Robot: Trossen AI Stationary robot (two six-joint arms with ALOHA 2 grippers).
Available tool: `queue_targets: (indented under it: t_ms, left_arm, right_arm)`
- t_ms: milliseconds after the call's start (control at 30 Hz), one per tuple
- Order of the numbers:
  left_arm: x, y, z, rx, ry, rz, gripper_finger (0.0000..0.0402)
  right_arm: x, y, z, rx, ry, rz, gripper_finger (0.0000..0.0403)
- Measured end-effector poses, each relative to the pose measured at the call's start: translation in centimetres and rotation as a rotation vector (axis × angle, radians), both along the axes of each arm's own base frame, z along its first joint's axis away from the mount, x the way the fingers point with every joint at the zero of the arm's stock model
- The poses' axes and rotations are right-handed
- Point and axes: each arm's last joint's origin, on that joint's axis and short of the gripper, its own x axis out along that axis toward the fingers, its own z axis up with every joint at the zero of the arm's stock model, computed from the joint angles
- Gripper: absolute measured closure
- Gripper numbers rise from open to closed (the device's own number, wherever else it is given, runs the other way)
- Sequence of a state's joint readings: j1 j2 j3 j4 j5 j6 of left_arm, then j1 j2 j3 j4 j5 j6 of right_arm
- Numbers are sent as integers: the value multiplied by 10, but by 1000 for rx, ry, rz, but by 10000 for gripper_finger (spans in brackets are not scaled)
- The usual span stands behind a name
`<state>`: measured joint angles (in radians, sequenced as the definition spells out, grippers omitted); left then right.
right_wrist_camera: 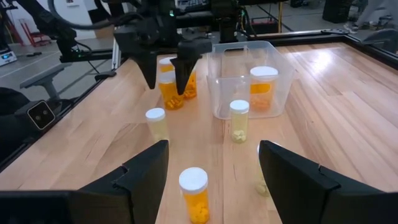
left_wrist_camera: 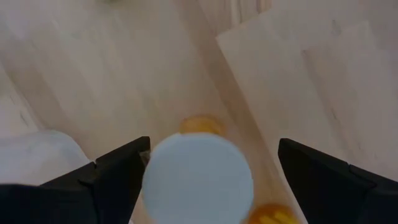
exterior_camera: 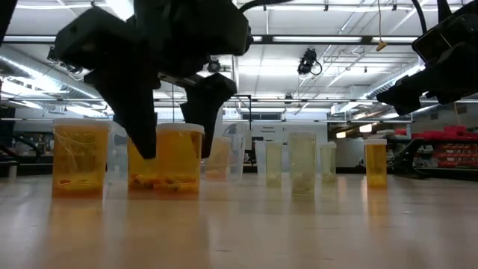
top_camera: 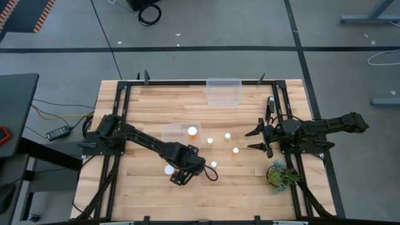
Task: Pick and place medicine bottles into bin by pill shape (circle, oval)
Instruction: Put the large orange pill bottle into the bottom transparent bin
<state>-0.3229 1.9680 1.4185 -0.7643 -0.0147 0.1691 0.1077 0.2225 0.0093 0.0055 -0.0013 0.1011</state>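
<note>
Medicine bottles, white-capped with orange-amber bodies, are spread over the middle of the light wooden slatted table (top_camera: 150, 194). Going left to right:

- Left gripper (top_camera: 179, 177) hangs above a large white-capped amber bottle (left_wrist_camera: 198, 180), fingers spread wide. The cap sits between the two dark fingers (left_wrist_camera: 112, 174) with a clear gap only on the right, nothing clamped yet.
- That bottle stands near the front-centre of the table. A second amber bottle (left_wrist_camera: 272, 214) is just beside it, and another large one (exterior_camera: 80, 159) is close on the other side.
- Doing the grasp well: descend straight, keep the cap centred, close on the body below the cap. Watch the neighbour; a finger coming down off-line would likely tip it.
- Nearer clear plastic bin (right_wrist_camera: 249, 78) already holds one large bottle (right_wrist_camera: 263, 87). A second clear plastic bin (top_camera: 224, 90) sits at the far edge.
- Pill shape isn't readable from here, so I can't tell which bin this bottle belongs in; check through the amber wall before committing.
- Small bottles (top_camera: 210, 140) stand loose between the arms, one with a pale body (right_wrist_camera: 239, 121) just outside the nearer bin.
- Right gripper (top_camera: 259, 139) waits at the right side, fingers parted, empty, beside the small green plant (top_camera: 279, 175).
</note>
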Motion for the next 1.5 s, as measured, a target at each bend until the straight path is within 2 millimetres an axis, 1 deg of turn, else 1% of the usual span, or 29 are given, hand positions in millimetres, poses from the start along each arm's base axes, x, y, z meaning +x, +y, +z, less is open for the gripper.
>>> queue_targets:
  t_ms: [167, 333, 767, 800, 933, 1100, 1167, 1233, 1367, 1500]
  left_arm:
    - [0, 0, -4, 5, 14, 1, 53]
    - [1, 0, -4, 4, 11, 1, 80]
    - [2, 0, -2, 16, 2, 5, 197]
    - [3, 0, 0, 14, -4, 6, 202]
    - [9, -2, 15, 6, -28, 6, 203]
    - [15, -3, 37, -1, -50, 9, 170]
    - [17, -1, 46, -1, -51, 15, 165]
    - [18, 1, 55, 2, -43, 20, 170]
    - [20, 5, 75, 6, -39, 31, 192]
    - [19, 11, 87, 13, -11, 53, 199]
  right_arm:
    - [0, 0, -1, -1, 6, 0, 146]
    - [0, 0, -1, -1, 6, -1, 146]
    - [0, 0, -1, -1, 6, 0, 146]
    - [0, 0, 0, -1, 5, 0, 146]
    - [0, 0, 0, -1, 5, 0, 146]
    - [0, 0, 0, -1, 5, 0, 146]
    - [0, 0, 0, 0, 5, -1, 146]
    - [0, 0, 0, -1, 5, 0, 146]
    - [0, 0, 0, -1, 5, -1, 146]
    - [0, 0, 0, -1, 5, 0, 146]
